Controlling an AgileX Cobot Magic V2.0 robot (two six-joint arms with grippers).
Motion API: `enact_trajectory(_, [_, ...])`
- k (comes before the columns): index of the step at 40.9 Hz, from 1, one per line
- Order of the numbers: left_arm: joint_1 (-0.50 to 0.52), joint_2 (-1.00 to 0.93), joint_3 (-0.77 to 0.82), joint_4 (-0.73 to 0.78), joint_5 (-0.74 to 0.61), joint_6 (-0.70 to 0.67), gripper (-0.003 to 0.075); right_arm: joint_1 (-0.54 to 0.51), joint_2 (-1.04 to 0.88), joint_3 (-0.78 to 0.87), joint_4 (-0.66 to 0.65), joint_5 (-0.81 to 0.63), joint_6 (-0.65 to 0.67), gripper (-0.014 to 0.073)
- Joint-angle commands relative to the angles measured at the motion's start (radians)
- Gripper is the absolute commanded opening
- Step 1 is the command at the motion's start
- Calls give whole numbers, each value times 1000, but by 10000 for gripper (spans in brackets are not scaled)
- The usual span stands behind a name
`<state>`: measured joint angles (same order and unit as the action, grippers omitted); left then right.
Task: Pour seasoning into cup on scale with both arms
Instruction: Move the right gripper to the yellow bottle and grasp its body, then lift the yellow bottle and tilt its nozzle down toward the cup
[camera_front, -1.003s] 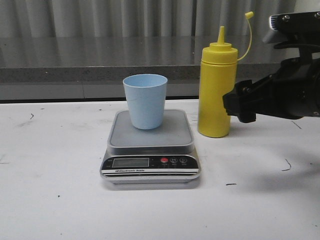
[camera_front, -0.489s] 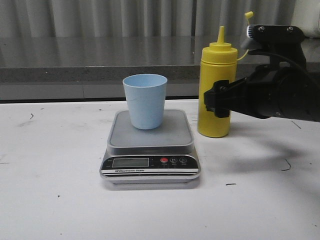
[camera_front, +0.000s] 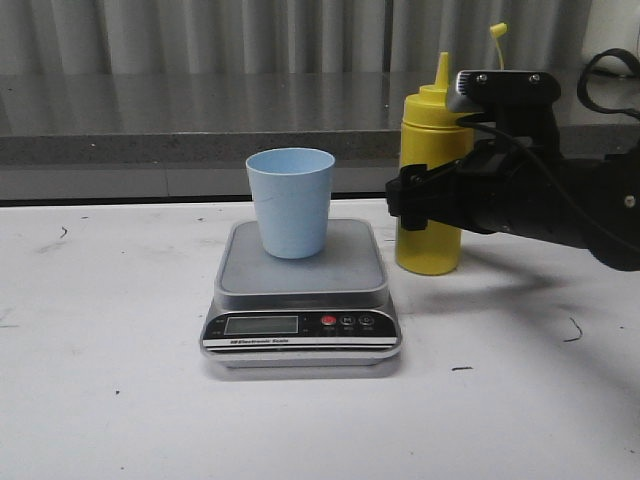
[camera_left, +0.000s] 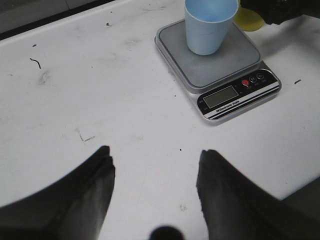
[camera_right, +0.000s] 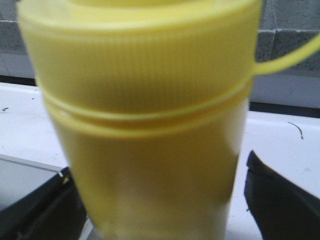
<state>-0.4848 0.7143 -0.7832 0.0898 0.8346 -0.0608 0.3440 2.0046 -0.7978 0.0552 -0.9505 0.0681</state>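
Item, my right tool (camera_front: 415, 195): fingers parted, one on either side of the seasoning bottle (camera_front: 430, 215), level with its middle; whether the pads already touch the plastic I cannot tell; nothing gripped yet by my reading.

Item, seasoning bottle: upright on the worktop (camera_front: 110, 400), between my right fingers, filling the right wrist view almost whole; nozzle uncapped, cap (camera_front: 497, 31) dangling on its tether above and behind my tool.

Item, cup (camera_front: 291, 202): upright on the scale (camera_front: 300, 285), beyond the bottle from my right tool, near but not touching it.

Item, my left tool (camera_left: 155, 187): fingers spread, empty, hovering over bare worktop; cup and scale lie ahead of it, well apart.

Step in hand, as I judge it: closing on the bottle. To do it well: keep the body centred between the fingers; close gently, for soft plastic squeezed hard would spurt from the open nozzle; hold at mid-height so the bottle lifts without tipping; lift clear before swinging toward the cup, lest the base nudge the scale; keep the left tool ready to steady the cup.
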Motion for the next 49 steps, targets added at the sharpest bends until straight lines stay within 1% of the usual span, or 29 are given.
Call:
enact_trajectory(1, [-3,-3,-27,-3,-77,-4,364,-7,-15,-46,-9,-88,3,654])
enact_trajectory(8, [-3,-3,-27,-3,-77,-4,364,-7,14,-74,-2,-89,3,654])
enact_trajectory(11, [-3,-3,-27,-3,-77,-4,364,-7,16,-75,21,-89,3,646])
enact_trajectory(13, [-3,-3,-27,-3,-77,-4,364,-7,16,-75,29,-89,3,615])
enact_trajectory(16, [-3,-3,-27,-3,-77,-4,364,-7,16,-75,31,-89,3,528])
enact_trajectory(18, [-3,-3,-27,-3,-77,-4,364,-7,16,-75,31,-89,2,452])
enact_trajectory(21, [-3,-3,-27,-3,-77,-4,364,-7,16,-75,31,-89,0,386])
enact_trajectory(23, [-3,-3,-27,-3,-77,-4,364,-7,14,-74,31,-88,-3,365])
enact_trajectory(28, [-3,-3,-27,-3,-77,-4,364,-7,-13,-66,30,-50,-30,362])
enact_trajectory(31, [-3,-3,-27,-3,-77,-4,364,-7,-48,-58,30,6,-94,362])
enact_trajectory(35, [-3,-3,-27,-3,-77,-4,364,-7,-116,-52,30,121,-200,362])
enact_trajectory(43, [-3,-3,-27,-3,-77,-4,364,-7,-261,-52,31,338,-455,362])
enact_trajectory(49, [-3,-3,-27,-3,-77,-4,364,-7,-352,-55,31,467,-634,361])
